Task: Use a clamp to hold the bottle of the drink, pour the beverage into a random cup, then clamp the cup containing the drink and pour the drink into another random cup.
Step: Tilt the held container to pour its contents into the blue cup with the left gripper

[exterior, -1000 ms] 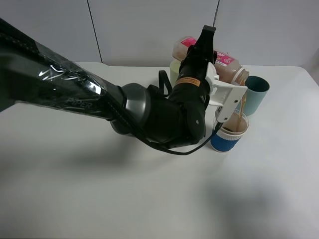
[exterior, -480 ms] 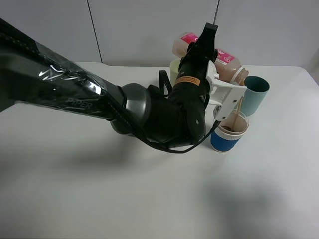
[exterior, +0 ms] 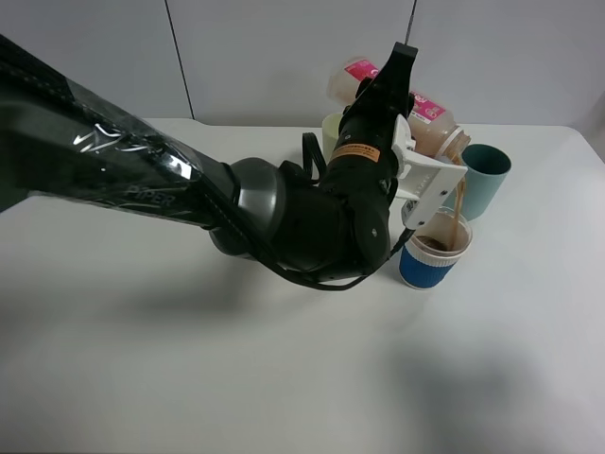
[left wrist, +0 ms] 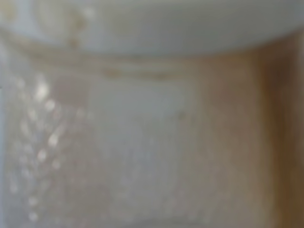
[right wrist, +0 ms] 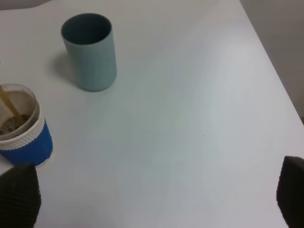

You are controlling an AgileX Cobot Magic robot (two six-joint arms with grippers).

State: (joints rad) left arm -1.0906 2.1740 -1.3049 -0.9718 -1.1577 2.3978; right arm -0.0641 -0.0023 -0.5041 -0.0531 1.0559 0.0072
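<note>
The left fingers [exterior: 383, 98] clamp the tilted bottle [exterior: 430, 118] over the blue cup [exterior: 433, 257]. Its thin stream [exterior: 458, 200] lands near the rim, so a small drift could spill drink onto the desk [exterior: 142, 359]. The right fingers [right wrist: 19, 194] are spread wide and hold nothing.

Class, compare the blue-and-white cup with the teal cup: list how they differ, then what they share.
The blue-and-white cup has a blue band under a white rim; the teal cup is one plain colour. The blue-and-white cup holds brown drink, with a stream falling in from the tilted bottle; the teal cup looks empty. Both stand upright, apart, on the white table.
</note>
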